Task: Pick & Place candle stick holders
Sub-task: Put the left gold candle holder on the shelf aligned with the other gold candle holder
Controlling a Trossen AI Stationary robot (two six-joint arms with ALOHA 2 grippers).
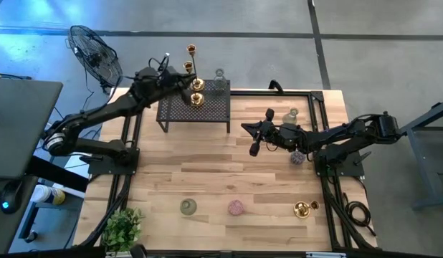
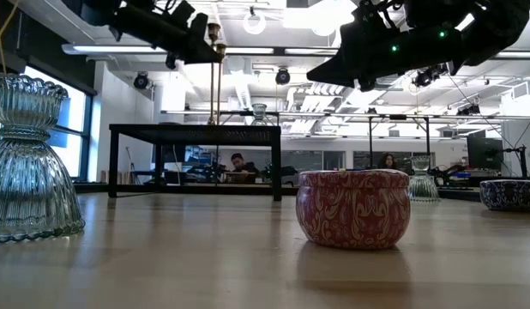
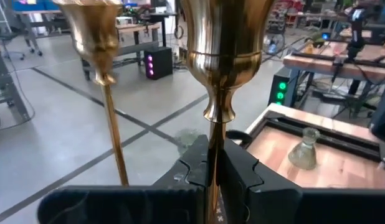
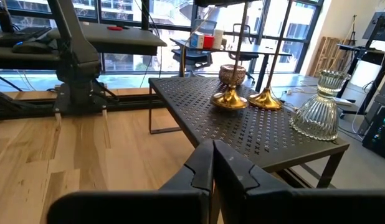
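Wooden table (image 1: 207, 179) boards are carrying, along the near edge, a green glass holder (image 1: 188, 207), a pink patterned round holder (image 1: 236, 208) and a squat gold holder (image 1: 302, 209), with a leafy plant (image 1: 122, 228) sitting at the left corner. Farther in, the right gripper (image 1: 253, 137) is hovering over bare wood mid-table with its fingers pressed together and holding nothing; a purple round holder (image 1: 298, 157) is lying just beside that arm. At the back, the black mesh rack (image 1: 194, 109) is bearing two tall gold candlesticks and a clear glass holder (image 4: 318, 112). The left gripper (image 3: 212, 169) is reaching over the rack, its fingers clamped on the slim stem of one tall gold candlestick (image 3: 221, 56), while the second candlestick (image 3: 100, 46) is standing just beside it.
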